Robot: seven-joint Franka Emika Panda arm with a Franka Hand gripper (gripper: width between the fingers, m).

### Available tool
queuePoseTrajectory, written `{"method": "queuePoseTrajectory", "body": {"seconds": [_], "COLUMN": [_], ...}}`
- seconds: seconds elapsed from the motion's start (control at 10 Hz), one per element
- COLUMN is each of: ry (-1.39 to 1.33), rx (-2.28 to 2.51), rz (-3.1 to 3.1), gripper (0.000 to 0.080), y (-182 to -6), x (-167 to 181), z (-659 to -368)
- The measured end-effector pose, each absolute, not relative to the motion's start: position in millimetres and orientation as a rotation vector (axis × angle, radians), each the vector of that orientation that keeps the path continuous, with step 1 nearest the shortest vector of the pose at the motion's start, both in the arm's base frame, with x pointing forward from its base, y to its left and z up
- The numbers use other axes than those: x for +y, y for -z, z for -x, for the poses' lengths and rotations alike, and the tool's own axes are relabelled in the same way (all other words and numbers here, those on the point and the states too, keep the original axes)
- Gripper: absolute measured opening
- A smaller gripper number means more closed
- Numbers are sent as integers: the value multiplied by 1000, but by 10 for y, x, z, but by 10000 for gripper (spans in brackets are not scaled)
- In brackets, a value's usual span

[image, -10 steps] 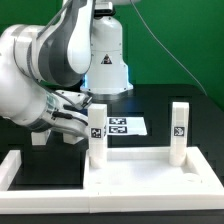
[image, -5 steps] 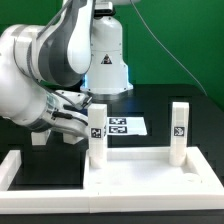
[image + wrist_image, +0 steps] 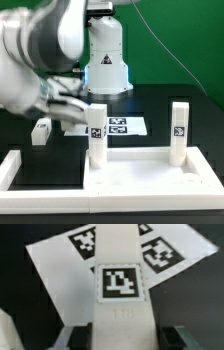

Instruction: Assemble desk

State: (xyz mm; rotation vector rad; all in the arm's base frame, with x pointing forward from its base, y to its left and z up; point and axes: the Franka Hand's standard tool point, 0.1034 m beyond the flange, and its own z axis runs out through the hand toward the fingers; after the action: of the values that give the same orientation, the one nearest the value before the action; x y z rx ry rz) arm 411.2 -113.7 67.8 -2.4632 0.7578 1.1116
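Observation:
The white desk top (image 3: 140, 172) lies at the front with two white legs standing upright in its far corner sockets, one (image 3: 97, 135) on the exterior view's left and one (image 3: 178, 130) on its right. My gripper (image 3: 86, 109) is behind the first of these legs, holding another leg lifted off the table. In the wrist view this tagged leg (image 3: 118, 283) runs between my fingers (image 3: 80, 336), and my gripper (image 3: 125, 337) is closed on it. A loose leg (image 3: 42, 130) lies on the table behind.
The marker board (image 3: 122, 127) lies flat behind the desk top and shows behind the leg in the wrist view (image 3: 170, 252). A long white border bar (image 3: 20, 165) runs along the exterior view's left and the front. The robot base (image 3: 105, 60) stands at the back.
The arm has risen slightly and is blurred by motion. Both upright legs and the loose leg stand where they were.

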Motion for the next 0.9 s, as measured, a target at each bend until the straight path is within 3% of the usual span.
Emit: {"method": "queuePoseTrajectory", "body": {"seconds": [0.2, 0.4, 0.8, 0.9], "ry": [-1098, -1042, -679, -611], "rx": [811, 929, 947, 1037], "rz": [2441, 2492, 2653, 2660], "gripper": [287, 287, 288, 288], "y": [-1032, -1357, -1364, -1451], "x": [-969, -514, -373, -250], "z": [-4024, -4061, -4251, -4319]}}
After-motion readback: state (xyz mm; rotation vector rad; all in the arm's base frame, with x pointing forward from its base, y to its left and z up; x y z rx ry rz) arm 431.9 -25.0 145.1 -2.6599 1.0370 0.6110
